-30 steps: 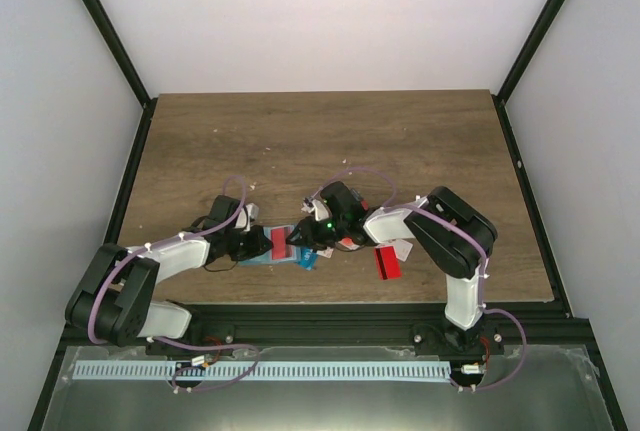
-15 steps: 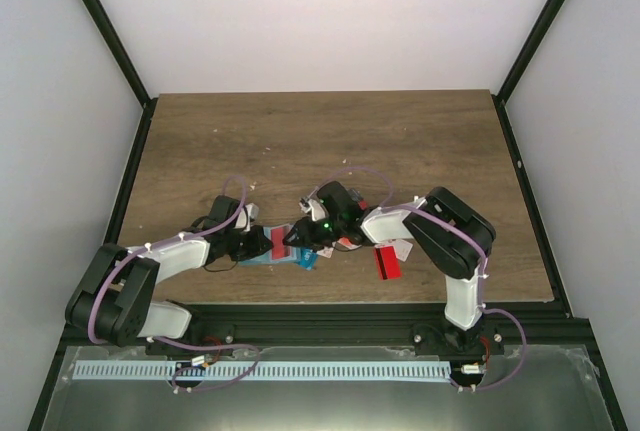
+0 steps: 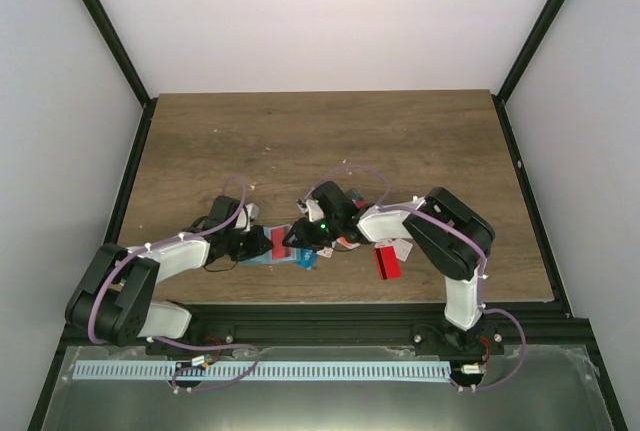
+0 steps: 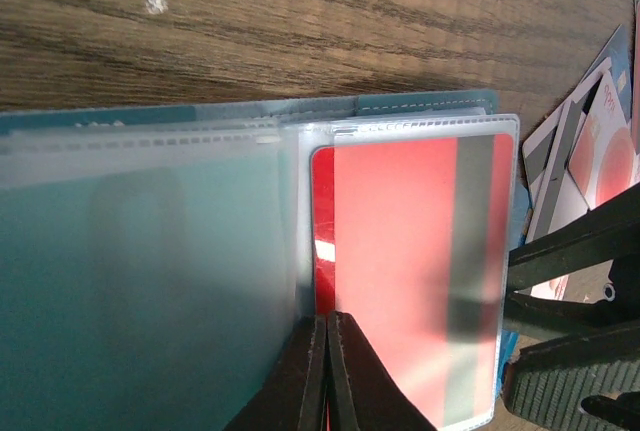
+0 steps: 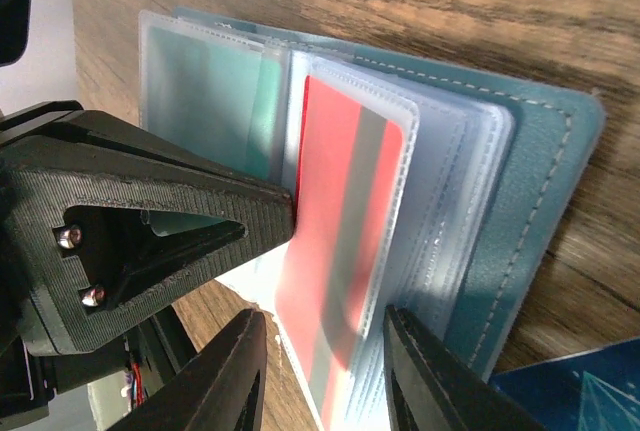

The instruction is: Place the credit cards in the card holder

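The teal card holder (image 5: pixel 540 201) lies open on the wood between both arms, its clear sleeves fanned out. A red credit card (image 4: pixel 400 251) with a grey stripe sits in the top sleeve, and a teal-green one (image 5: pixel 215 101) shows in the sleeve to its left. My left gripper (image 4: pixel 327 323) is shut, and its joined tips press against the red card's (image 5: pixel 340 241) left edge. My right gripper (image 5: pixel 330 351) is open and straddles the end of that sleeve. One of its fingers (image 5: pixel 425 376) rests by the sleeve stack; the other stands just clear. In the top view both grippers (image 3: pixel 262 243) (image 3: pixel 296 239) meet over the holder (image 3: pixel 255 260).
Loose cards lie to the right of the holder: a red striped one (image 3: pixel 387 262), white ones (image 3: pixel 403 249) and a blue one (image 3: pixel 307 260). More cards (image 4: pixel 590 141) show past the right gripper's fingers (image 4: pixel 570 241). The table's front edge is close in front of the holder.
The right gripper has crept a little to the left over the holder. The left gripper has stayed in place, shut.
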Available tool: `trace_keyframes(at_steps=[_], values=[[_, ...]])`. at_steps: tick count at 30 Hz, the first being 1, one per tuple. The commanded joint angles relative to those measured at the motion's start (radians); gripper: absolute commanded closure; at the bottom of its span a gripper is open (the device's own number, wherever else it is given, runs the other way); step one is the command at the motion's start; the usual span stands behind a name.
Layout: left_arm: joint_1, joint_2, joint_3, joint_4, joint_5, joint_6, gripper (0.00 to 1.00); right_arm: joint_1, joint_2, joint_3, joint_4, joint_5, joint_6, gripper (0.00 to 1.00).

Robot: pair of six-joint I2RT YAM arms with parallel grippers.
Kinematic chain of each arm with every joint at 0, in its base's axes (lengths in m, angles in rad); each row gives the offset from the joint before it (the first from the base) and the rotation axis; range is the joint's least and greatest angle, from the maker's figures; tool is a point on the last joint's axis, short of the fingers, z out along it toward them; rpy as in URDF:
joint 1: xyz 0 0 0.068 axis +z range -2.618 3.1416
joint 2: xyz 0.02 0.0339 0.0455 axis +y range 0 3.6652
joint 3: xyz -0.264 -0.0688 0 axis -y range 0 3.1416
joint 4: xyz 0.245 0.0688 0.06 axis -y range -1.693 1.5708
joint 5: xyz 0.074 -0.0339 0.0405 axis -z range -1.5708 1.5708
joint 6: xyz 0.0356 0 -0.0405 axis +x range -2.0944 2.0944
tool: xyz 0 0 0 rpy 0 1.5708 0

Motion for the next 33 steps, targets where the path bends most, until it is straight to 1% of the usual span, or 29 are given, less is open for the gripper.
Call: trace_keyframes(at_steps=[1, 5, 9, 15, 19, 24, 26, 29, 30, 33], values=[[-0.01, 0.027, -0.024, -0.061, -0.053, 0.003, 0.96, 0.021, -0.03, 0.05, -0.051, 0.027, -0.035, 0.66], [-0.009, -0.006, -0.003, -0.094, -0.059, -0.003, 0.96, 0.038, -0.023, 0.075, -0.043, 0.003, -0.04, 0.66], [-0.011, -0.069, 0.033, -0.175, -0.1, -0.007, 0.96, 0.05, -0.012, 0.1, -0.045, -0.006, -0.04, 0.66], [-0.013, -0.197, 0.072, -0.303, -0.163, -0.035, 0.91, 0.061, 0.006, 0.153, -0.066, -0.008, -0.044, 0.66], [-0.013, -0.281, 0.086, -0.357, -0.187, -0.069, 0.88, 0.074, 0.037, 0.201, -0.08, -0.012, -0.049, 0.66], [-0.012, -0.362, 0.102, -0.415, -0.264, -0.091, 0.87, 0.094, 0.078, 0.263, -0.099, -0.017, -0.05, 0.66], [-0.013, -0.359, 0.09, -0.397, -0.267, -0.093, 0.89, 0.094, 0.068, 0.259, -0.127, 0.032, -0.051, 0.66], [-0.013, -0.304, 0.08, -0.369, -0.249, -0.082, 0.95, 0.094, 0.03, 0.228, -0.176, 0.134, -0.056, 0.66], [-0.014, -0.286, 0.074, -0.355, -0.246, -0.079, 0.96, 0.091, 0.012, 0.209, -0.179, 0.166, -0.053, 0.66], [-0.016, -0.233, 0.05, -0.298, -0.241, -0.072, 0.96, 0.078, -0.042, 0.133, -0.165, 0.196, -0.042, 0.65]])
